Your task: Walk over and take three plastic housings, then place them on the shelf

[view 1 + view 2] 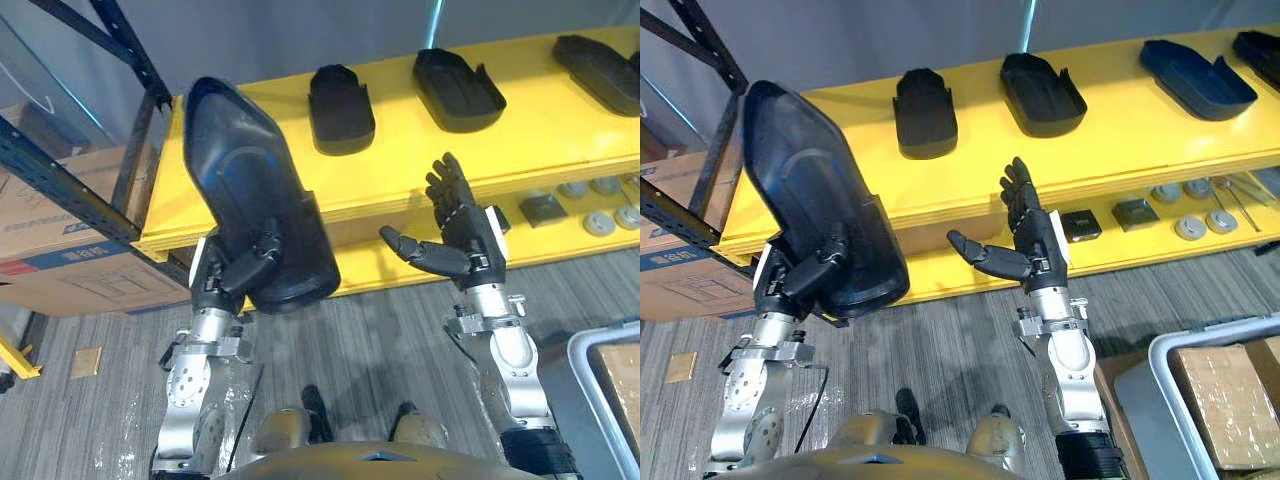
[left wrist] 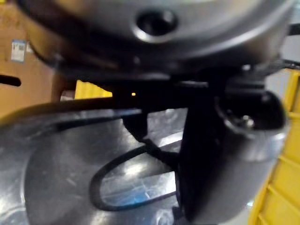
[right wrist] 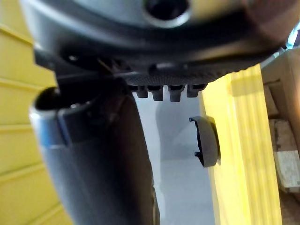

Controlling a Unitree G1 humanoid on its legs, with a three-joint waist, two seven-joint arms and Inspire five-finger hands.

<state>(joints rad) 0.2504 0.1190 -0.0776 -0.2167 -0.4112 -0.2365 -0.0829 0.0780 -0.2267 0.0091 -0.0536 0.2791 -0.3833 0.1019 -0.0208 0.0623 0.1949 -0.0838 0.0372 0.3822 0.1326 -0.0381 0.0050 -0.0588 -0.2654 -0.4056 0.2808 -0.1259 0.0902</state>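
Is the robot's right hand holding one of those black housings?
No, the right hand is open and empty; the black housing is in the left hand.

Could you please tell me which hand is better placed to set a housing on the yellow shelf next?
The left. The left hand is curled round a black housing, held up by the yellow shelf's left end; the right hand is open and empty.
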